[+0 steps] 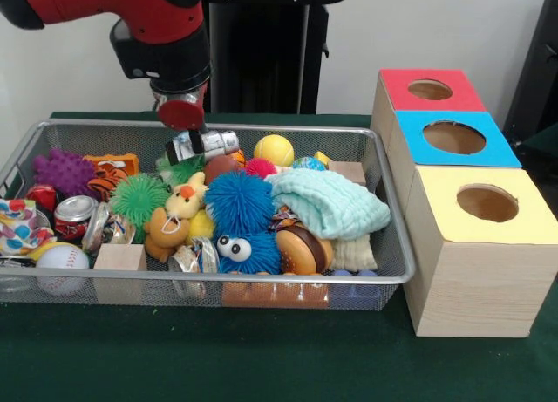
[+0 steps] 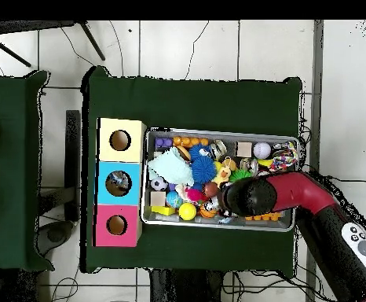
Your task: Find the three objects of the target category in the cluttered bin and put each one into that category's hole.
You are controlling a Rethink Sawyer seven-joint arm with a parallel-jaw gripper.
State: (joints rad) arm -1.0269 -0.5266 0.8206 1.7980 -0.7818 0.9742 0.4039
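A wire mesh bin (image 1: 397,245) (image 2: 292,224) holds a jumble of toys. Among them are a yellow ball (image 1: 274,149) (image 2: 188,211), a blue spiky ball (image 1: 239,201), a green spiky ball (image 1: 138,197), a purple spiky toy (image 1: 63,171), a baseball (image 1: 62,258), a red can (image 1: 73,217) and a mint cloth (image 1: 330,201) (image 2: 169,167). Beside the bin stand three wooden boxes with round holes, topped red (image 1: 432,90) (image 2: 116,225), blue (image 1: 453,138) (image 2: 118,184) and yellow (image 1: 486,203) (image 2: 120,141). My gripper (image 1: 193,139) (image 2: 235,198) hangs low over the bin's back middle.
A toy burger (image 1: 299,248), a plush duck (image 1: 179,212), wooden blocks (image 1: 119,269) and orange bricks (image 1: 275,295) crowd the bin's front. The bin sits on a green cloth (image 1: 218,358). The red arm (image 2: 312,200) reaches over the bin's right end in the overhead view.
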